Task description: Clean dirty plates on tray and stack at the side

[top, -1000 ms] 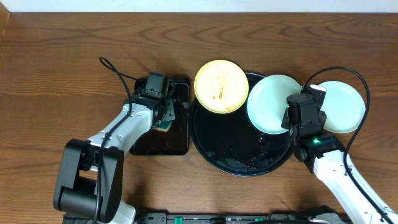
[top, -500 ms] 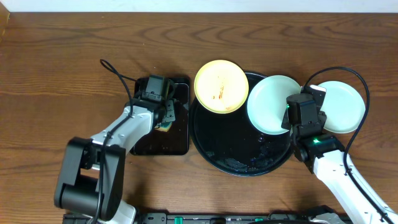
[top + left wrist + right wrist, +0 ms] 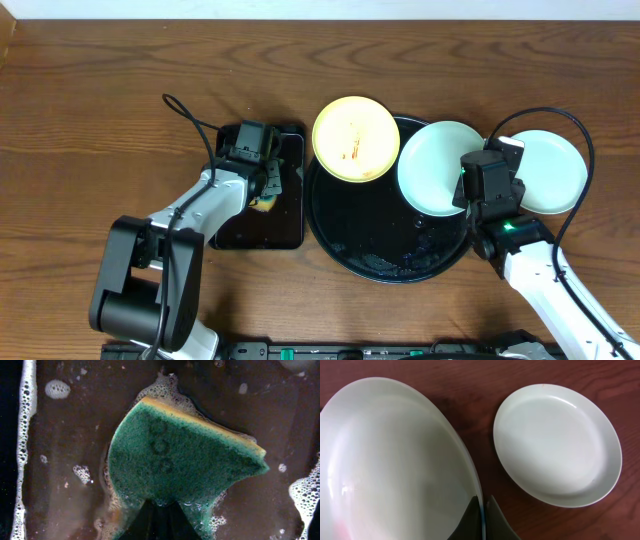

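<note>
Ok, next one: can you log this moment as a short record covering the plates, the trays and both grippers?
yellow plate: on the far-left rim of the round tray, orange smears
mint plate: over the tray's right rim, edge pinched by right gripper
second mint plate: on table, right of tray, looks clean
left gripper: shut on sponge in soapy rectangular tray
</note>
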You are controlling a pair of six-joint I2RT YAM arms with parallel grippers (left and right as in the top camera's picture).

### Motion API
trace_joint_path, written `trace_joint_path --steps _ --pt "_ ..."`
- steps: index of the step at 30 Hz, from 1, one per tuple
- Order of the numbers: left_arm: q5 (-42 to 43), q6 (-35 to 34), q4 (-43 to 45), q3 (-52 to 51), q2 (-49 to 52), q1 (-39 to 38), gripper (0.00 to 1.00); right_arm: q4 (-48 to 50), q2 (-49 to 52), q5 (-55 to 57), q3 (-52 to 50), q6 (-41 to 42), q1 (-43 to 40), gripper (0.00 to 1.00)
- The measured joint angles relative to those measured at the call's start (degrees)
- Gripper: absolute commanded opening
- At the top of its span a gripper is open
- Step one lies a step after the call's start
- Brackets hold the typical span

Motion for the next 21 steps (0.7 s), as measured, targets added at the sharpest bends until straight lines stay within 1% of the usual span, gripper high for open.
trace_joint_path --steps 4,10,15,16,17,18,19,21 --pt "0.2 0.0 -0.5 -0.6 -1.9 0.0 0.07 0.0 0.0 0.0 0.0 0.0 0.0 0.01" --pt "0.6 0.0 -2.9 -1.3 -7.2 0.0 0.07 0.0 0.0 0.0 0.0 0.0 0.0 0.01" --pt "0.9 0.0 -3.3 -1.3 -8.2 0.0 0.07 0.0 0.0 0.0 0.0 0.0 0.0 0.01" --pt "0.9 0.0 -3.3 -1.4 -8.2 0.0 0.12 0.0 0.0 0.0 0.0 0.0 0.0 0.01" --pt "0.9 0.1 -3.3 -1.4 -8.2 0.0 0.29 0.0 0.0 0.0 0.0 0.0 0.0 0.01" --pt "0.9 0.2 -3.3 -1.4 -8.2 0.0 0.49 0.0 0.0 0.0 0.0 0.0 0.0 0.01" --pt "0.9 0.0 -3.4 -1.4 -8.2 0.0 0.55 0.0 0.0 0.0 0.0 0.0 0.0 0.01" --pt "1.0 -0.2 -3.3 -1.4 -8.2 0.0 0.58 -0.1 0.0 0.0 0.0 0.0 0.0 0.01"
